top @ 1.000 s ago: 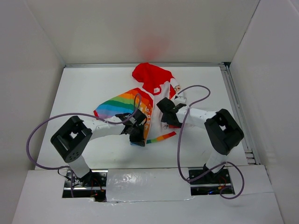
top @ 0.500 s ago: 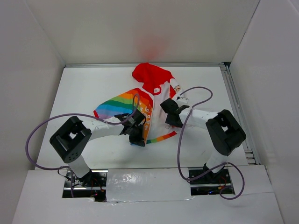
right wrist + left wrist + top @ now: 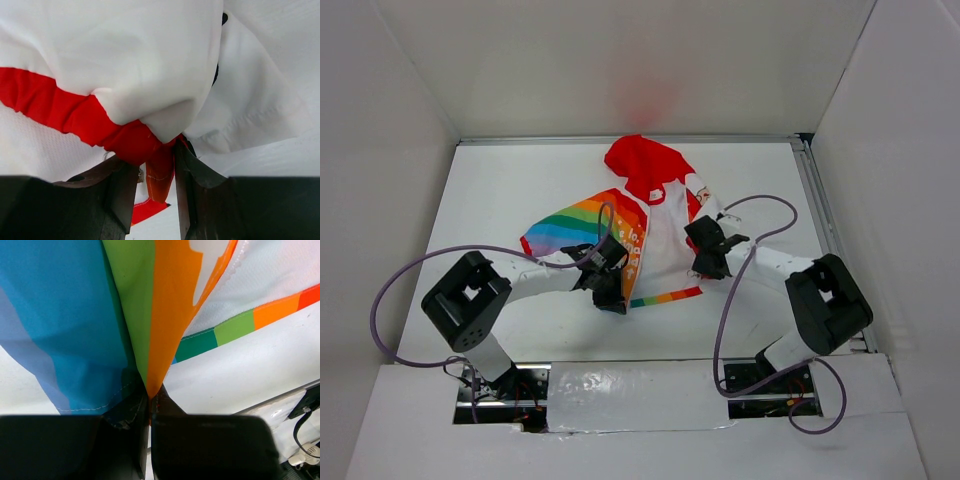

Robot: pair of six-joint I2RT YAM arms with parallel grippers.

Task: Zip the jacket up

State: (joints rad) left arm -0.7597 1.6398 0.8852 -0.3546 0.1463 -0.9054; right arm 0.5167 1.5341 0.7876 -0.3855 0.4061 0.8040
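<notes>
The jacket (image 3: 655,235) lies on the table, red hood at the back, rainbow-striped half on the left, white half on the right, white lining showing in the middle. My left gripper (image 3: 610,295) is shut on the rainbow half's bottom hem, pinching orange and blue cloth (image 3: 150,340). My right gripper (image 3: 710,262) is closing on the white half's edge; the right wrist view shows red trim and white cloth (image 3: 150,145) bunched between the fingers (image 3: 195,170). The zipper slider is not visible.
The table (image 3: 500,190) is white, walled at the back and both sides. A metal rail (image 3: 825,220) runs along the right edge. Purple cables (image 3: 410,275) loop from both arms.
My right gripper has moved to the right and begun closing on the white half's edge. My left gripper has held the rainbow hem nearly still.
</notes>
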